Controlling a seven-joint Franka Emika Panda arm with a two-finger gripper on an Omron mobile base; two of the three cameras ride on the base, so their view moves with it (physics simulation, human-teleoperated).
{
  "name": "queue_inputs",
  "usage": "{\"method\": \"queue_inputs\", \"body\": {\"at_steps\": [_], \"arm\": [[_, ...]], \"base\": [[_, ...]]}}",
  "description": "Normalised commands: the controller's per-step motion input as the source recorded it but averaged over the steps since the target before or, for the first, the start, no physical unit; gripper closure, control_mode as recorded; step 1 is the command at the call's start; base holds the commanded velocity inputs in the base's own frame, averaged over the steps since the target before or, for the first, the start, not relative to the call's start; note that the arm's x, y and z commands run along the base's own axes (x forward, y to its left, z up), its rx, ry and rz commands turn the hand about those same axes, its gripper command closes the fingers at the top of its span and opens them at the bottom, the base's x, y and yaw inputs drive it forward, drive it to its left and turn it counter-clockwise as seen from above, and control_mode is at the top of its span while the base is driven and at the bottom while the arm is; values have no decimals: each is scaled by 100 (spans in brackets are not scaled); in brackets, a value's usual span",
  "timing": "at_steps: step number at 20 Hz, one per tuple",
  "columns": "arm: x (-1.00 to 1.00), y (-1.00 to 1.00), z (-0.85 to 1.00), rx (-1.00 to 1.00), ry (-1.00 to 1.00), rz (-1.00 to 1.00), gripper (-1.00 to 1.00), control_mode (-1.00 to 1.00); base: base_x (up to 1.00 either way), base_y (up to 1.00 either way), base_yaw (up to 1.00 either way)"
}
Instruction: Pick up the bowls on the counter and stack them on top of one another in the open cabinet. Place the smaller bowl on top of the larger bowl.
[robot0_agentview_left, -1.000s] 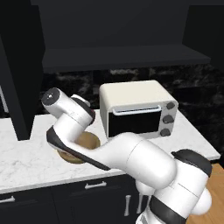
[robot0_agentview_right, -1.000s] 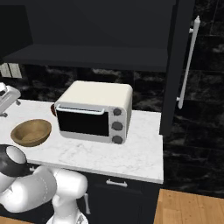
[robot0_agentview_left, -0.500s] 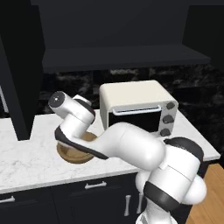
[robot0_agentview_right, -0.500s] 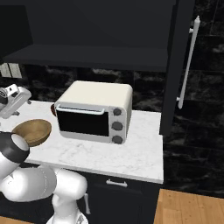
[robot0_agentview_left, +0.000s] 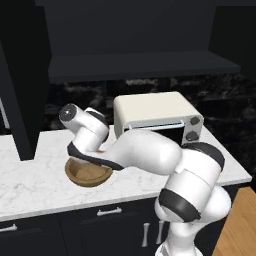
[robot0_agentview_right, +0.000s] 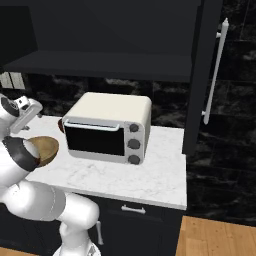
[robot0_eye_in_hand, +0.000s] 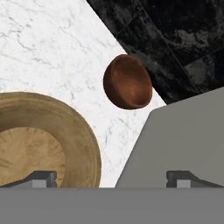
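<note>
End effector (robot0_eye_in_hand: 110, 177) spread wide, empty. Ahead: small smooth reddish-brown bowl (robot0_eye_in_hand: 127, 82) on veined marble counter (robot0_eye_in_hand: 52, 52). Beneath its left fingertip: wide wood-grained tan bowl (robot0_eye_in_hand: 65, 127). Right: boxy toaster oven (robot0_eye_in_hand: 183, 135).

The larger bowl (robot0_eye_in_hand: 48, 144) looks like light tan wood, with visible grain and a matt finish. The smaller bowl (robot0_eye_in_hand: 128, 82) is smooth, dark reddish-brown, with a soft shine inside. The counter (robot0_agentview_left: 35, 175) looks like white marble with faint grey veins. The toaster oven (robot0_agentview_right: 110, 125) has a smooth cream shell and dark glossy glass. The open cabinet (robot0_agentview_left: 140, 65) is matt and near-black.
</note>
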Motion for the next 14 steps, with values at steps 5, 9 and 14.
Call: {"method": "queue_inputs", "body": {"at_steps": [5,9,14], "arm": [[61,-1,-11,-1,7,-5,-100,-100],[40,0,-14,-3,0,-5,-100,-100],[20,0,-18,-5,0,0,-100,-100]], "base": [[0,0,0],[0,0,0],[0,0,0]]}}
